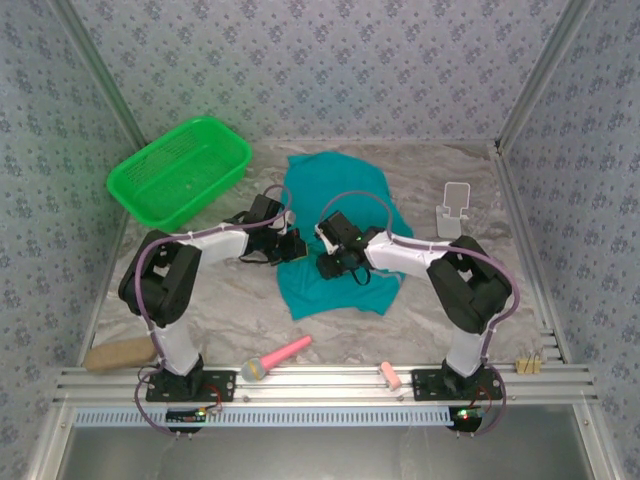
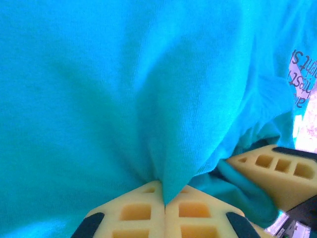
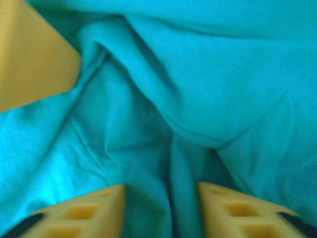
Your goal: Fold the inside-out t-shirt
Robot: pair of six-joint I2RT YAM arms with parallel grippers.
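Observation:
The teal inside-out t-shirt (image 1: 345, 205) lies crumpled in the middle of the table, and both grippers meet at its near half. My left gripper (image 1: 291, 243) is shut on a pinch of the cloth; the wrist view shows the fold drawn tight between its closed yellow fingers (image 2: 143, 210). Some printed lettering shows at the right there. My right gripper (image 1: 331, 264) stands open over the shirt, its fingers (image 3: 94, 208) apart with a loose ridge of t-shirt (image 3: 198, 99) running between them. The left gripper's yellow finger (image 3: 34, 54) shows at the upper left there.
A green mesh basket (image 1: 180, 170) stands at the back left. A white stand (image 1: 455, 208) is at the back right. Near the front rail lie a pink tool (image 1: 285, 352), a small pink piece (image 1: 388, 376), a wooden block (image 1: 118, 353) and a small wooden clip (image 1: 528, 364).

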